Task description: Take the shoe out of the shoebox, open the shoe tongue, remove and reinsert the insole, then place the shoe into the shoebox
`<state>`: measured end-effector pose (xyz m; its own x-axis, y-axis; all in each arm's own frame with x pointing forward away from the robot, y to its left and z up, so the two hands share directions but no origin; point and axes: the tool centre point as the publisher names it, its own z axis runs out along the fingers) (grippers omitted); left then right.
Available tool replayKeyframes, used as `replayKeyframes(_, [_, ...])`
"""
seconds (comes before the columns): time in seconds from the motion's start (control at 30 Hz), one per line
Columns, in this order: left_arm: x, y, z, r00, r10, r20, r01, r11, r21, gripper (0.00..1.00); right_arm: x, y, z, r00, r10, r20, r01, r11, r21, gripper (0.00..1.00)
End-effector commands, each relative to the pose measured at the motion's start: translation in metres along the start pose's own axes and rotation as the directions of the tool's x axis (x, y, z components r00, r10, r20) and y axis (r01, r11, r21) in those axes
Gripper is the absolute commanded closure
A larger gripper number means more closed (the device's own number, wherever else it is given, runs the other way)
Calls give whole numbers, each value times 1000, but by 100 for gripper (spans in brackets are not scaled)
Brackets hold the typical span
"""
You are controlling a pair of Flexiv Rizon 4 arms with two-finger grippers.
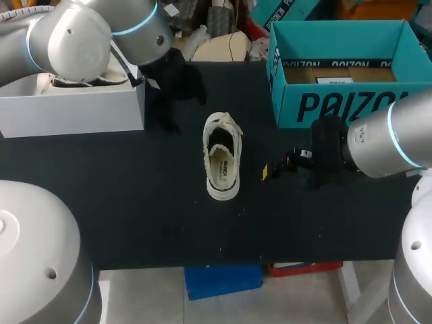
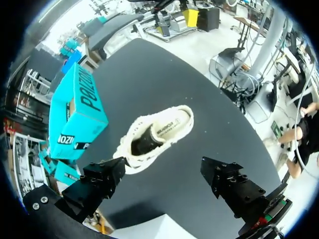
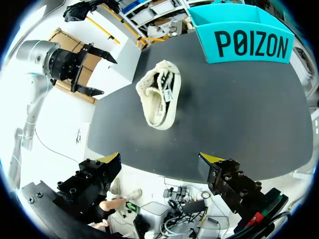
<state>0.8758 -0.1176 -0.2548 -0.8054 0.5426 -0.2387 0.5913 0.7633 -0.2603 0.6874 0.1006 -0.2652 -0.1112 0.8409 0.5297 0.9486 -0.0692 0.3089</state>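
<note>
Head view: a pale shoe (image 1: 221, 156) sat upright near the middle of the black table (image 1: 135, 202), outside the teal shoebox (image 1: 337, 104) at the far right corner. A white box (image 1: 74, 108) stood at the far left edge.

Left wrist view: the left gripper (image 2: 162, 169) was spread wide and empty, with the shoe just ahead of it. This view looked into the shoe, where the insole (image 2: 169, 130) lay in place.

Right wrist view: the right gripper (image 3: 159, 159) was wide and empty, well apart from the shoe.

Taking the shoe out appeared done, and boxing it remained. Whether the insole had been removed and reinserted could not be told.
</note>
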Motion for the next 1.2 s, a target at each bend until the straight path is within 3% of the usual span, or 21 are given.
replayKeyframes(0.03, [14, 11, -13, 908, -418, -32, 419, 898, 132, 0, 1, 0, 1, 1000, 0, 1, 0, 1000, 0, 0])
replayKeyframes(0.1, [20, 17, -17, 888, -460, -11, 459, 882, 108, 0, 1, 0, 1, 1000, 0, 1, 0, 1000, 0, 0])
replayKeyframes(0.33, [41, 34, -33, 823, -568, 1, 547, 792, 273, 0, 1, 0, 1, 1000, 0, 1, 0, 1000, 0, 0])
replayKeyframes(0.43, [48, 39, -32, 812, -582, 41, 554, 791, 260, 0, 1, 0, 1, 1000, 0, 1, 0, 1000, 0, 0])
replayKeyframes(0.57, [60, 45, -36, 823, -566, 37, 530, 790, 307, 0, 1, 0, 1, 1000, 0, 1, 0, 1000, 0, 0])
replayKeyframes(0.87, [73, 60, -35, 819, -570, 60, 524, 787, 327, 0, 1, 0, 1, 1000, 0, 1, 0, 1000, 0, 0])
replayKeyframes(1.2, [74, 62, -35, 818, -573, 58, 527, 785, 327, 0, 1, 0, 1, 1000, 0, 1, 0, 1000, 0, 0])
